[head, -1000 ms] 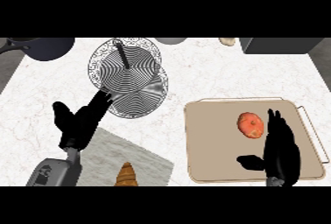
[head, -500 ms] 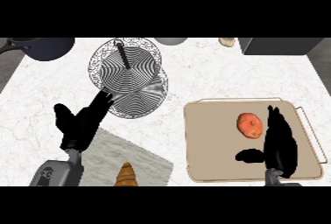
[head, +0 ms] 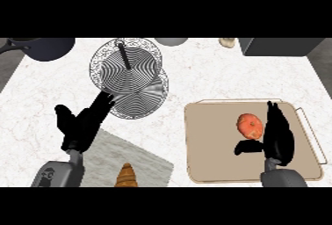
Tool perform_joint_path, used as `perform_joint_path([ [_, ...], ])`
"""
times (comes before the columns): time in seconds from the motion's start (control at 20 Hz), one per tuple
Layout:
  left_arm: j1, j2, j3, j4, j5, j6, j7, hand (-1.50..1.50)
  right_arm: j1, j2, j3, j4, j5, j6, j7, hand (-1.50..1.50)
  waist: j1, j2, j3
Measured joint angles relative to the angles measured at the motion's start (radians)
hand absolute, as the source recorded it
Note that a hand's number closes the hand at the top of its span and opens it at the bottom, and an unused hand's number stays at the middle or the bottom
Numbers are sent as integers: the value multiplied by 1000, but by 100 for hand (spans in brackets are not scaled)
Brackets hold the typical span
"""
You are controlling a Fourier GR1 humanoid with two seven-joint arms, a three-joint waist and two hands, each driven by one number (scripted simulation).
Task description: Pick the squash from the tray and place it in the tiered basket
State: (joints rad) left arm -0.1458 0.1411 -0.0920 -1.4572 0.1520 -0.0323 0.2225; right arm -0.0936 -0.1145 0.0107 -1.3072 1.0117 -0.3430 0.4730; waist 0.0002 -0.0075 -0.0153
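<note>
Right hand open on the tray, fingers straight just right of the squash. Left hand open near the basket, far left.

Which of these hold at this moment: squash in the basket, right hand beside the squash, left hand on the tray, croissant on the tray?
1. The squash lies in the basket. False: it lies on the tray.
2. The right hand is over the tray, beside the squash, fingers straight. True.
3. The left hand is on the tray. False: it is open over the counter, below the basket.
4. The croissant lies on the tray. False: it lies on a grey mat.
</note>
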Motion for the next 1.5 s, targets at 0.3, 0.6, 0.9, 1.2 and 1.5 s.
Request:
perform_joint_path([
  [0.3,-2,1,8,-4,-5,-9,12,0,-37,-7,0,61,-46,7,-99,150,0,-4,-7],
  [0.6,2,-9,9,-5,-12,-10,7,0,-60,-23,3,112,-36,-24,-170,150,0,-7,-11],
  [0.9,-1,-6,19,7,-15,-15,1,0,-35,18,93,42,68,12,-71,150,-7,-17,-24],
  [1.2,-8,-14,15,14,-20,-10,6,0,35,14,288,-66,171,126,156,150,-8,-25,-37],
  [1.5,-11,-8,27,14,-12,-13,11,0,97,34,485,-232,182,134,374,150,-16,-11,-15],
])
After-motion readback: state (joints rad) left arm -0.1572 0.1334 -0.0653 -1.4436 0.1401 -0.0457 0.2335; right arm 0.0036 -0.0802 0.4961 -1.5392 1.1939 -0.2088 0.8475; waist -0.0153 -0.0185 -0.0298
